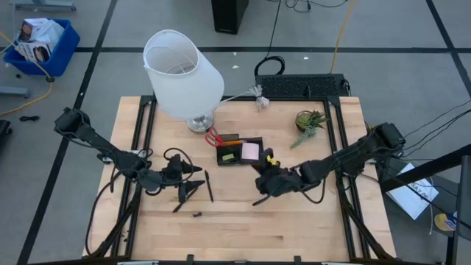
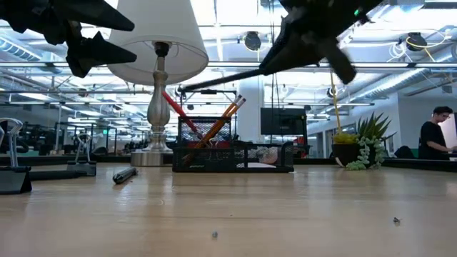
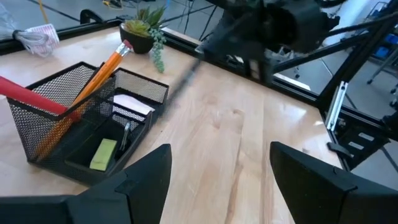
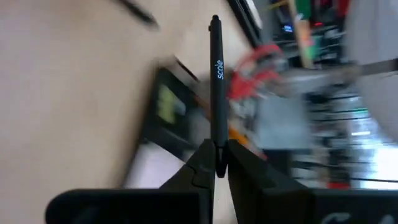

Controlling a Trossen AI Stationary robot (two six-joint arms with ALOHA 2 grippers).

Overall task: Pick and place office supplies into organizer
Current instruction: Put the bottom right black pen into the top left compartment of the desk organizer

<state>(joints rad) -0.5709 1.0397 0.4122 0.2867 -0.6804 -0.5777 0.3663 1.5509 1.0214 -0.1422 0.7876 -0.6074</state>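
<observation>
Right end effector (image 4: 216, 163) clamping a black pen (image 4: 216, 93) just beside organizer (image 1: 240, 150) holding scissors (image 1: 213, 137), pencil (image 3: 93, 81), sticky-note pad (image 1: 251, 151); left end effector (image 3: 217, 180) gaping apart.

Light: bright, even, given by ceiling strips in the low view.
Blur: right wrist view smeared behind the pen and gripper.
Shadows: faint.

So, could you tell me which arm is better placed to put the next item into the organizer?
Right. Its tool is shut on a black pen and hangs just beside the organizer. The left tool is open, empty and farther off.
</observation>
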